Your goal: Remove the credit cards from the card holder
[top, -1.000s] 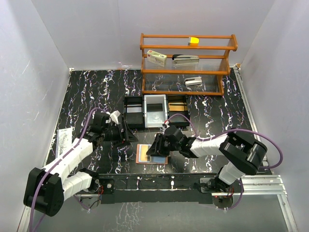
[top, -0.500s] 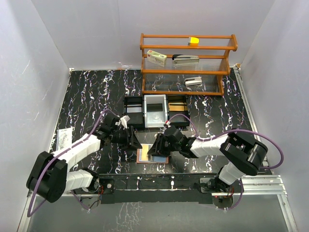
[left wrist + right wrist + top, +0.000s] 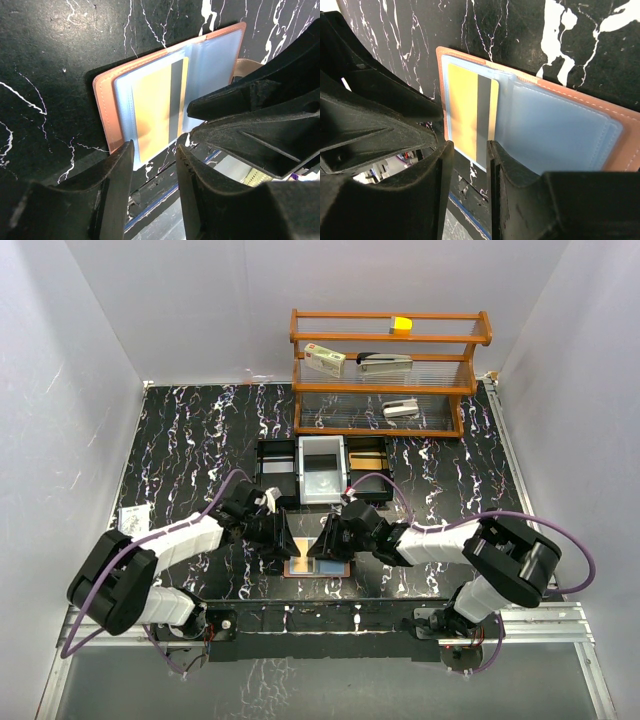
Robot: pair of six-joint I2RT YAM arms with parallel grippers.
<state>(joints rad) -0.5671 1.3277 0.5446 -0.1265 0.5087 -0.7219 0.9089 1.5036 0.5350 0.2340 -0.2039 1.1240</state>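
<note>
L gripper & R gripper sit nose to nose over card holder, barely a gap btwn them. Black tray blocks just behind. Table open at far L & R. Wooden shelf walls off rear.

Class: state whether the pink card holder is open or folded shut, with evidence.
Open: the card holder lies spread flat, pale inner pockets facing up, a yellow card showing in one.

Plain white walls stand on three sides of the table, whose top is black with white marble veins. A brown wooden shelf rack stands at its far edge.
</note>
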